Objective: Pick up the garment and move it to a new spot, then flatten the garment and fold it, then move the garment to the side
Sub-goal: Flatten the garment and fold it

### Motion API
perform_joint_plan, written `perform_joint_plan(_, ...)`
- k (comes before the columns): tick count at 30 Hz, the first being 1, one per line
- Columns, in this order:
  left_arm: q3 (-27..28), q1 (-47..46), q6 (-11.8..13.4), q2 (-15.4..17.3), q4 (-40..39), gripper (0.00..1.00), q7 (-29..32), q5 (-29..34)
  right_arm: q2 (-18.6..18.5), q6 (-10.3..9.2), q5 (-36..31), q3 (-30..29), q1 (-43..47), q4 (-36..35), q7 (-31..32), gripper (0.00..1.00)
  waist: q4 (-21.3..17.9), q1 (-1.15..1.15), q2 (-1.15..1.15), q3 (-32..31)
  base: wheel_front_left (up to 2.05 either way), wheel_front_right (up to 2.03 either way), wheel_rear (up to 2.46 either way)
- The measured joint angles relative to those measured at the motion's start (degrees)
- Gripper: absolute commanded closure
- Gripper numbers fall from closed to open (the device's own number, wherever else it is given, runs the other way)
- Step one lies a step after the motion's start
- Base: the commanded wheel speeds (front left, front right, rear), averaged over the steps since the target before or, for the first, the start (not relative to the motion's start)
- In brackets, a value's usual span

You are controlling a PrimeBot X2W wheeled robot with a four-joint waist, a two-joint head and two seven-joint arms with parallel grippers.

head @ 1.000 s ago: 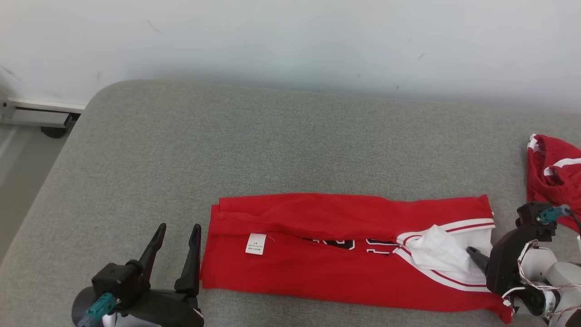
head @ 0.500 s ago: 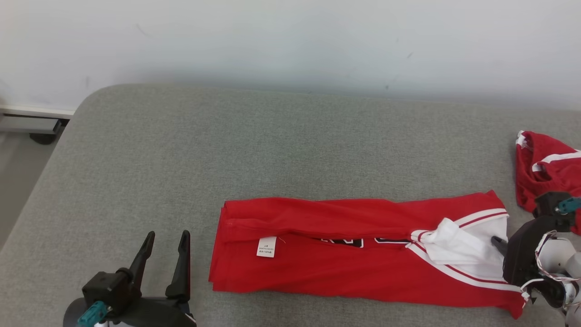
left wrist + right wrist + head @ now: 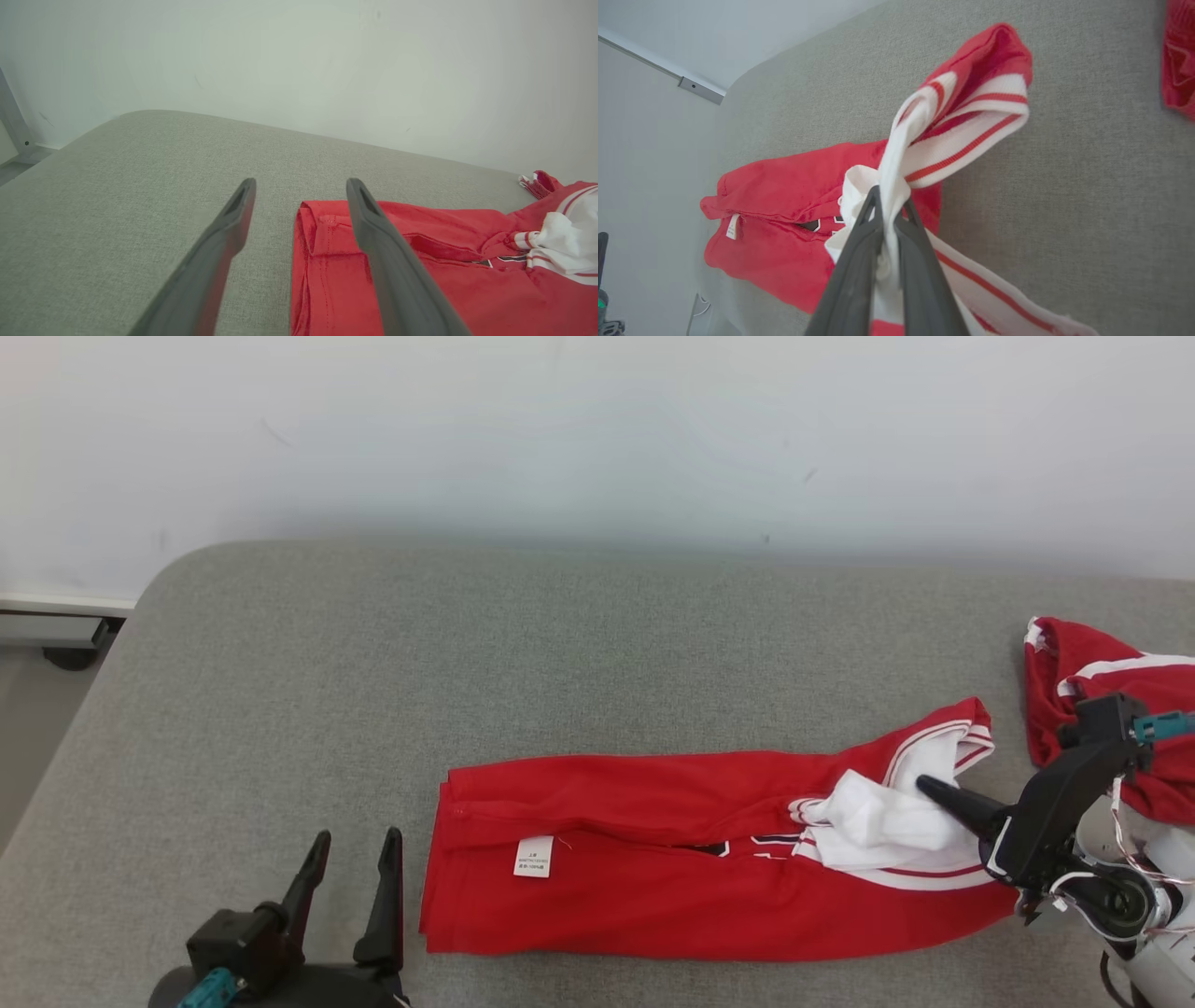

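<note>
A bare test room or lab, by the look of it: a padded grey fabric desk stands against a plain, scuffed white wall, with a metal rail at the wall's foot.

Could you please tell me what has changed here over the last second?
The right tool closed on the white trim at the right end of the red garment, lifted it and drew it toward the middle, so that end now stands bunched off the grey surface. The left tool stays open beside the garment's left edge, and the other red garment lies where it was.
</note>
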Motion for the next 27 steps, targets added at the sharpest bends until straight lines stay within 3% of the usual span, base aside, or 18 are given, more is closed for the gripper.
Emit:
perform_joint_plan(6, -0.4, 0.5, 0.0, -0.9, 0.5, 0.0, 0.3, 0.0, -0.1, 0.2, 6.6, -1.8, 2.8, -6.6, 3.3, 1.0, 0.0, 0.0, 0.0, -1.3, 0.0, 0.0, 0.0)
perform_joint_plan(12, -0.7, 0.5, 0.0, -1.5, 0.4, 0.0, 0.7, 0.0, 0.6, 0.33, 8.6, -1.9, 3.9, -12.1, 5.0, 1.0, 1.0, 0.0, 0.0, -1.6, 0.0, 0.0, 0.0)
perform_joint_plan(21, -0.7, 0.5, 0.0, -1.8, 0.1, 0.0, 0.8, 0.0, 4.7, 0.25, 10.1, -2.2, 3.6, -14.9, 4.6, 1.0, 3.4, 0.0, 0.0, -1.3, 0.0, 0.0, 0.0)
perform_joint_plan(27, -0.8, 0.4, 0.0, -2.1, 0.1, 0.0, 1.0, 0.1, 8.1, -1.32, 9.9, -1.6, 1.6, -15.0, 3.7, 1.0, 5.3, 0.0, 0.0, -0.9, 0.0, 0.0, 0.0)
